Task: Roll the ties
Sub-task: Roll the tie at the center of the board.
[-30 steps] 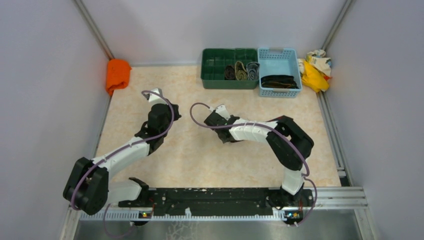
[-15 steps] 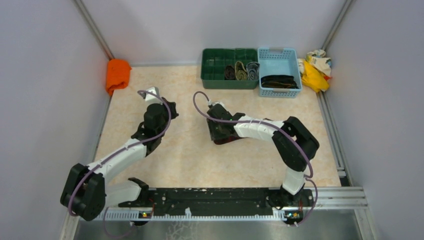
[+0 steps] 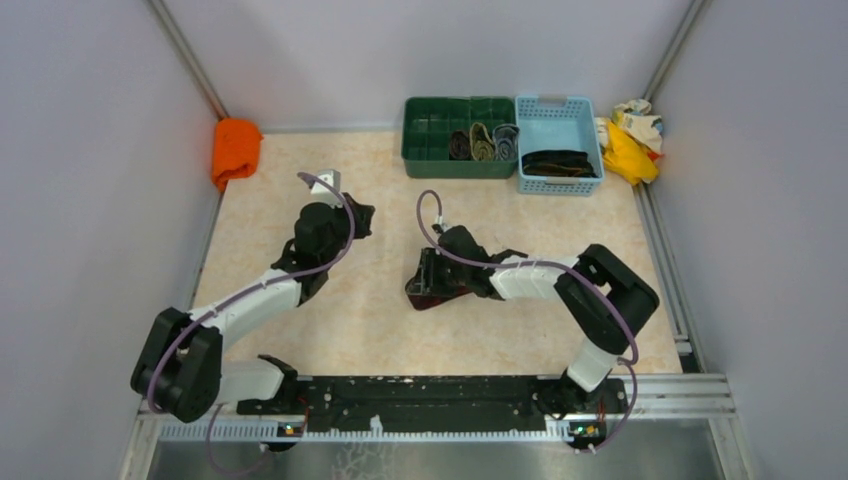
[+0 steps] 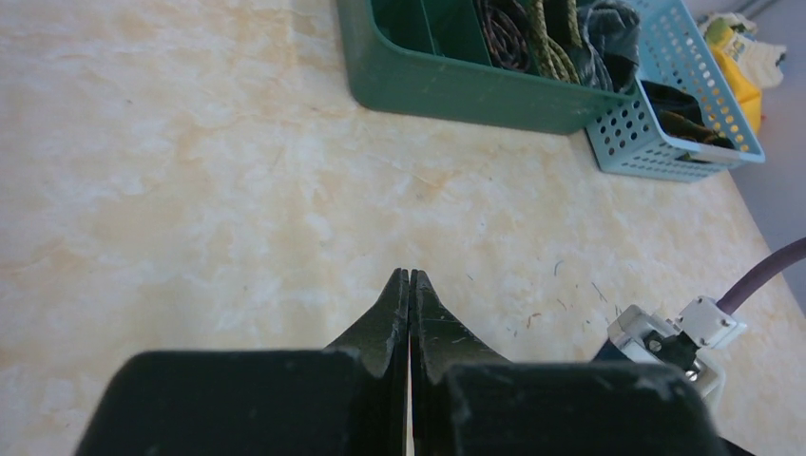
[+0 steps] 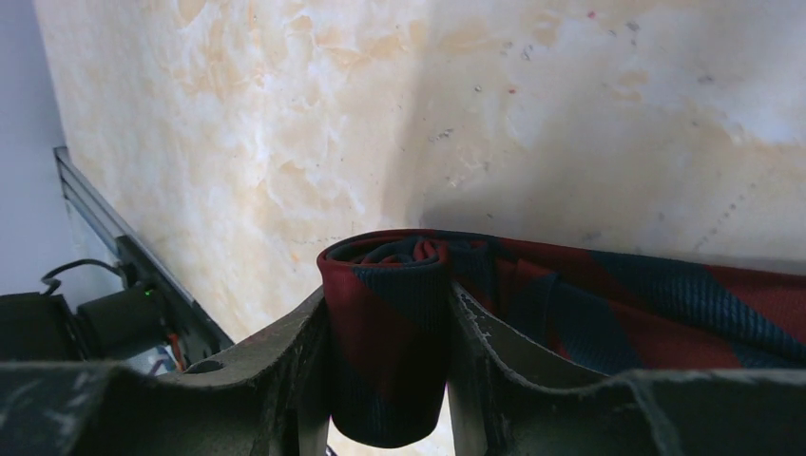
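Observation:
In the right wrist view a dark red tie with navy stripes [image 5: 665, 304] has one end wound into a tight roll [image 5: 385, 285]. My right gripper [image 5: 390, 309] is shut on that roll, one finger on each side, and the loose length trails off to the right. From above, the right gripper [image 3: 425, 283] sits low at mid-table, with a bit of the red tie [image 3: 424, 298] showing under it. To the left, my left gripper [image 3: 360, 216] is shut on nothing above bare table; its fingertips [image 4: 410, 277] are pressed together.
A green divided tray [image 3: 430, 152] at the back holds three rolled ties [image 3: 485, 142]. A light blue basket [image 3: 558, 180] beside it holds dark ties [image 3: 557, 162]. An orange cloth [image 3: 235, 148] lies back left. Yellow and cream rags [image 3: 630, 135] lie back right.
My right gripper has moved toward the near edge and narrowed onto the rolled end of the red tie. The left gripper has shifted a little to the right, still shut.

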You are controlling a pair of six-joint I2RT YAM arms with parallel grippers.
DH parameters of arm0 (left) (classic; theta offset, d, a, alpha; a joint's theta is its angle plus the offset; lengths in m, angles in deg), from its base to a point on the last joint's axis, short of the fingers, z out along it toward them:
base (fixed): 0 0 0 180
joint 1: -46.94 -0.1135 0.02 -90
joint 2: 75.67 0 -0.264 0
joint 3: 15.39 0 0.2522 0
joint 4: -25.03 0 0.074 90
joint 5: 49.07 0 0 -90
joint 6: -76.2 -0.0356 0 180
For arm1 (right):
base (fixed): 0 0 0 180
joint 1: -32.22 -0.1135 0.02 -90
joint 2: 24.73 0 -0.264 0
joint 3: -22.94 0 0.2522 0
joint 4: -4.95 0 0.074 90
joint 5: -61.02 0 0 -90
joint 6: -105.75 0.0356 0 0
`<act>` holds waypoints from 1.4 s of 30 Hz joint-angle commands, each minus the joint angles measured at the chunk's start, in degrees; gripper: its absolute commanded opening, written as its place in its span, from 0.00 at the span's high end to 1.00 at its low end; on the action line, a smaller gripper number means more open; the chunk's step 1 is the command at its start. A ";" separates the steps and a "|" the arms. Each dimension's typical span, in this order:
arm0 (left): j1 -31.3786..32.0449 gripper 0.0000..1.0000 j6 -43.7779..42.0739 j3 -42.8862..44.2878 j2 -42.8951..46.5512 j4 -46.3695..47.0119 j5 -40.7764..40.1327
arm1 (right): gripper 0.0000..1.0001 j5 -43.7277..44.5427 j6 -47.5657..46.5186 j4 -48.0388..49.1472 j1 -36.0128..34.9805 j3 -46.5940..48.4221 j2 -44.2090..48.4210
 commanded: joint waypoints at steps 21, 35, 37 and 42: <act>1.61 1.00 -1.40 6.92 -15.85 6.58 17.17 | 0.35 8.96 -3.25 -13.50 3.93 -5.68 14.00; 2.83 1.00 -2.58 10.13 -20.48 5.63 19.91 | 0.31 12.29 -7.74 -19.08 3.91 -3.47 17.49; 3.16 1.00 -2.71 10.77 -21.44 5.53 20.31 | 0.30 13.39 -8.48 -20.32 3.87 -2.76 18.37; 4.16 1.00 -3.10 12.27 -23.00 5.16 20.64 | 0.30 14.10 -9.86 -22.79 3.93 -1.75 20.80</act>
